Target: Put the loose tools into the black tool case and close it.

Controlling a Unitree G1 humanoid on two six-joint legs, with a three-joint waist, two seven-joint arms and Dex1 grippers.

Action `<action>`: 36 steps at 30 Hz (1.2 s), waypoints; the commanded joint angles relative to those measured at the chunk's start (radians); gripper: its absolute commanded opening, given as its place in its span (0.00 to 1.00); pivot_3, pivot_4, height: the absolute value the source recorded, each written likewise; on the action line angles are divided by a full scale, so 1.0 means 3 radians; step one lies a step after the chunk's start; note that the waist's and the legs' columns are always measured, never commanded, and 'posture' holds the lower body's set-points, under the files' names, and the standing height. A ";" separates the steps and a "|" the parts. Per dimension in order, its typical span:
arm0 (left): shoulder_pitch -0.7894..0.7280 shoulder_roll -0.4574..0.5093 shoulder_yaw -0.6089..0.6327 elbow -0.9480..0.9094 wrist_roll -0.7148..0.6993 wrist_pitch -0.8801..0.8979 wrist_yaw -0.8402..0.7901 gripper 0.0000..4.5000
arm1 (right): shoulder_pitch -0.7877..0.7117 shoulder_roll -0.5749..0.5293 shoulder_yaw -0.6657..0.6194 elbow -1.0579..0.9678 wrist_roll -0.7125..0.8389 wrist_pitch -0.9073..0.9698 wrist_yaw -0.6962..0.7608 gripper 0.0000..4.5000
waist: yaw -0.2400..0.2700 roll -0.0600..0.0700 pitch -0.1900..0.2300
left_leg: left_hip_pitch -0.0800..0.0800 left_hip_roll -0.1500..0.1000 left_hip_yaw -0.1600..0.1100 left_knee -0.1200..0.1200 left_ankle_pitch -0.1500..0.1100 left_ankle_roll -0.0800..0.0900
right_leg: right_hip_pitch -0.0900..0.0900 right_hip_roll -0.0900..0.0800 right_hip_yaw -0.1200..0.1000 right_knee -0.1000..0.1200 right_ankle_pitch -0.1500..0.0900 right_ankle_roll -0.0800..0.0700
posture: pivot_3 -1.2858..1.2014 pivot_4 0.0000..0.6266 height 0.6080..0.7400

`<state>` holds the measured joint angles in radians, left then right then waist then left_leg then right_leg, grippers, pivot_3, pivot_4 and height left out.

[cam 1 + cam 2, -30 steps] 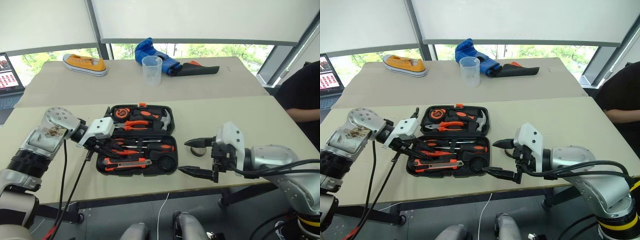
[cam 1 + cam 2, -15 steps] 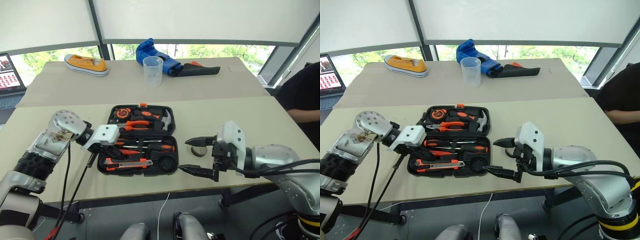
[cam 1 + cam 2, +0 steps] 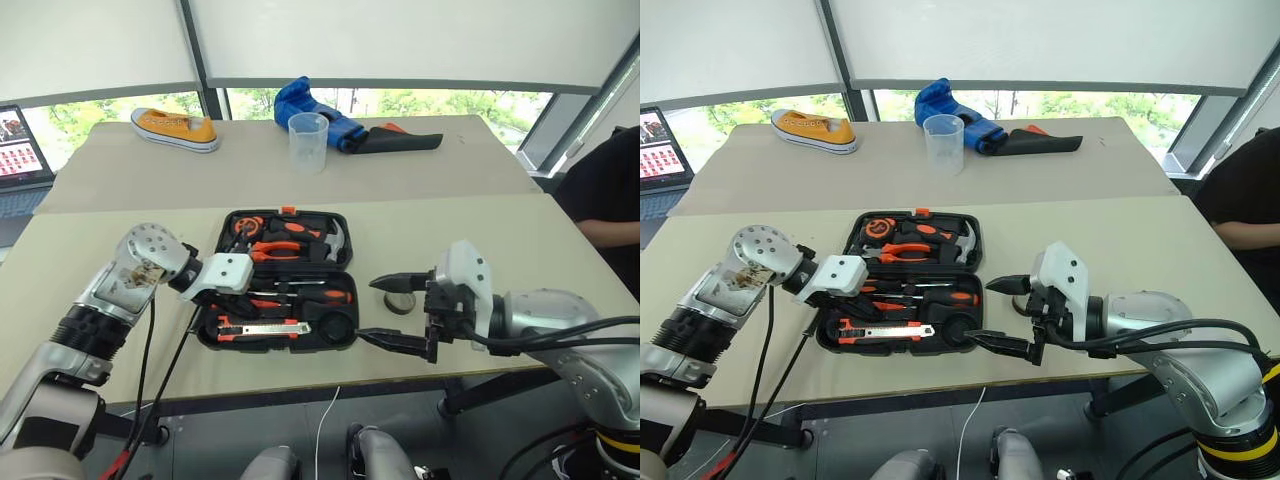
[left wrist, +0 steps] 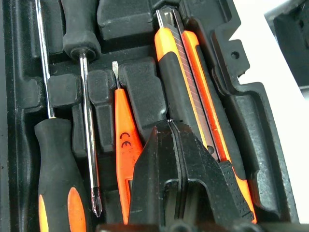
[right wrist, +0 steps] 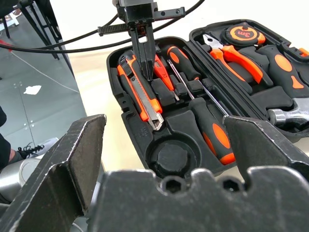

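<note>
My right gripper (image 3: 392, 313) hangs just off the tool case's (image 3: 340, 330) right end, fingers spread wide with nothing between them. The small tape roll (image 3: 399, 301) lies on the table (image 3: 480, 230) between those fingers, outside the case. My left gripper (image 5: 143, 46) has its fingers pressed together, empty, tips down over the near half of the open case, between the utility knife (image 4: 186, 72) and the slim orange screwdriver (image 4: 124, 145). Both long screwdrivers (image 4: 58, 159) sit in their slots. A tape measure, pliers and a hammer fill the far half. Beyond stand a cup (image 3: 308, 142) and a shoe (image 3: 175, 129).
</note>
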<state>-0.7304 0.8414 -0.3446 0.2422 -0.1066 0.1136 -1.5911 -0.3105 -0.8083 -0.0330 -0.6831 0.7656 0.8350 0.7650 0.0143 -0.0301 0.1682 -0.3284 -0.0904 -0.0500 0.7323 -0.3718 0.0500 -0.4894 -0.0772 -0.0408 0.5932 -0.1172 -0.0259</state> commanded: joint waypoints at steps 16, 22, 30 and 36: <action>0.0157 0.0222 -0.0031 -0.0096 -0.0049 -0.0245 -0.0076 0.01 | -0.0031 -0.0056 -0.0075 -0.0026 0.0026 -0.0054 0.0036 1.00 | -0.0008 0.0000 0.0000 | -0.0001 0.0000 0.0000 0.0004 0.0000 0.0000 | -0.0002 0.0000 0.0000 0.0000 0.0000 0.0000 | 0.52 0.24 0.88; 0.0179 0.0159 -0.0102 0.0035 0.0186 -0.0561 -0.0040 0.01 | -0.0012 -0.0044 -0.0084 -0.0037 0.0025 -0.0045 0.0013 1.00 | -0.0008 0.0005 -0.0005 | 0.0005 0.0000 0.0002 0.0004 0.0000 0.0000 | 0.0002 -0.0001 0.0001 -0.0001 0.0000 0.0000 | 0.52 0.24 0.88; 0.0161 0.0019 -0.0097 0.0014 0.0263 -0.0530 -0.0012 0.01 | 0.0009 -0.0038 -0.0112 -0.0051 0.0060 -0.0022 -0.0037 1.00 | 0.0004 0.0018 -0.0012 | 0.0053 0.0003 -0.0001 0.0002 -0.0014 0.0023 | 0.0060 0.0002 0.0002 -0.0008 -0.0009 0.0014 | 0.52 0.24 0.88; 0.0202 -0.0004 -0.0104 -0.0002 0.0335 -0.0560 -0.0001 0.01 | 0.0027 -0.0042 -0.0128 -0.0061 0.0080 -0.0015 -0.0046 1.00 | 0.0000 0.0020 -0.0013 | 0.0056 -0.0003 0.0000 0.0003 -0.0016 0.0026 | 0.0061 0.0002 0.0002 -0.0006 -0.0012 0.0021 | 0.52 0.24 0.88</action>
<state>-0.6945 0.8478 -0.3404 0.2417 -0.0310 -0.0462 -1.5822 -0.3005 -0.8152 -0.0382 -0.6782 0.7695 0.8353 0.7554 0.0143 -0.0241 0.1642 -0.3116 -0.0913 -0.0498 0.7331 -0.3765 0.0577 -0.4715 -0.0769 -0.0404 0.5915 -0.1207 -0.0198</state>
